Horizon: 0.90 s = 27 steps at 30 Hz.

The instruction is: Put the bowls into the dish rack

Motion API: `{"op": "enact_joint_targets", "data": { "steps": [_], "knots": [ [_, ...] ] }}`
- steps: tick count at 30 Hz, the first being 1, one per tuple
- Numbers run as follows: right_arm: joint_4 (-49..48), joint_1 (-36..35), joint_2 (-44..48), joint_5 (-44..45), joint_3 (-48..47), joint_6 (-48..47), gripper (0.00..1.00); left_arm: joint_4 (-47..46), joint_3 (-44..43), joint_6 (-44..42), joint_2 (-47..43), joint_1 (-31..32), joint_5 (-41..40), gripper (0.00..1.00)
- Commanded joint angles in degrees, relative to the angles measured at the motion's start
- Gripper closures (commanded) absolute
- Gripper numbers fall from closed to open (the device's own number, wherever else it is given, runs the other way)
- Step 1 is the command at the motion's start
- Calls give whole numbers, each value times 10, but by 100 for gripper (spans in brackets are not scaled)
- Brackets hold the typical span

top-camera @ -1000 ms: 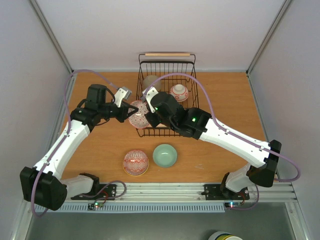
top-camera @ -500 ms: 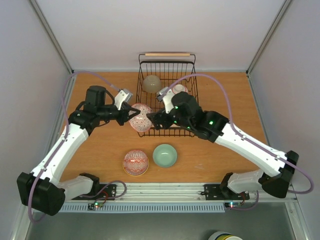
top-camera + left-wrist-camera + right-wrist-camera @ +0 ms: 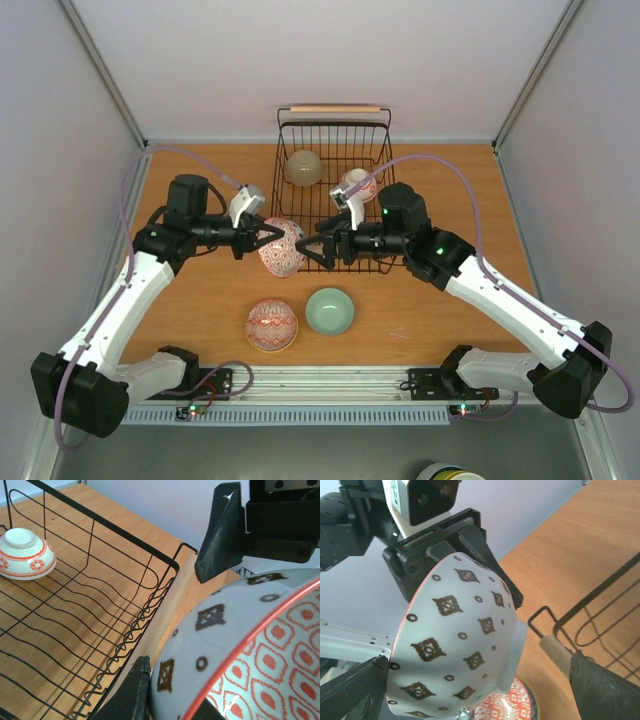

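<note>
two bowls already sat upturned in the dish rack (image 3: 345,150): a beige bowl (image 3: 303,167) at the back left and a red-banded bowl (image 3: 358,185) to its right. a third, the diamond-patterned bowl (image 3: 282,250), hung in the air by the rack's near left corner, with the left gripper (image 3: 262,240) clamped on its rim. the right gripper (image 3: 309,248) stood spread wide just beside it, gripping nothing. a pale green bowl (image 3: 330,310) and a red-latticed bowl (image 3: 272,325) sat upright on the table (image 3: 440,320), so at least three were left to load.
</note>
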State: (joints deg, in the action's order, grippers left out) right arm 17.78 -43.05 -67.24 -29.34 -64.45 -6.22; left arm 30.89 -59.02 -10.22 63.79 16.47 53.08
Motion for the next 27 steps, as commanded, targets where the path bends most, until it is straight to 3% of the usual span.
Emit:
{"op": "enact_joint_targets", "data": {
  "steps": [1, 17, 20, 27],
  "knots": [
    [-46, 8, -15, -74, 24, 35, 1, -19, -3, -16, -19, -2, 76, 99],
    [-185, 7, -64, -222, 58, 140, 3, -21, -2, -15, -17, -3, 67, 99],
    [-214, 7, -66, -240, 64, 152, 22, -22, -2, -13, -16, -3, 67, 99],
    [-243, 8, -64, -252, 67, 163, 97, -20, -3, -8, -16, -3, 47, 100]
  ]
}}
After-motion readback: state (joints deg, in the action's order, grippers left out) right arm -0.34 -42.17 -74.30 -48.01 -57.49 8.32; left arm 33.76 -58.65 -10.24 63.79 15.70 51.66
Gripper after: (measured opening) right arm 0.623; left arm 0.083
